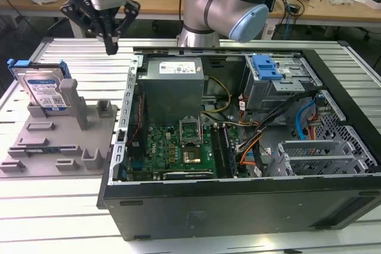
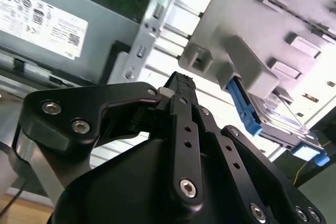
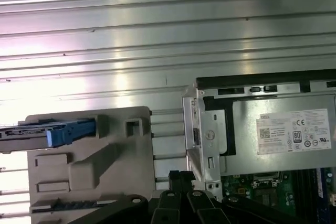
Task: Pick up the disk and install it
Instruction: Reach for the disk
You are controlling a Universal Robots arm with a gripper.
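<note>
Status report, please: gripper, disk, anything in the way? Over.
Gripper shut, empty, above the table beside the computer case. Disk on edge in grey holder, untouched. Nothing between them.

Slatted metal table (image 1: 53, 218) carries a grey fixture (image 1: 65, 147) and an open computer case (image 1: 238, 206).

Your exterior view sits high up and looks down at a slant on the whole tabletop (image 1: 53, 212). It has the open computer case (image 1: 238, 200) in the middle, the grey holder (image 1: 65, 141) on the exterior view's left and the arm (image 1: 232, 4) at the back. Your first wrist view looks straight down from high up, past the fingers (image 3: 178, 179). Your second wrist view sits close behind the fingers and looks along them at a tilt. All three share the grey holder, the disk (image 1: 44, 90) and the silver power box (image 1: 172, 81)
</note>
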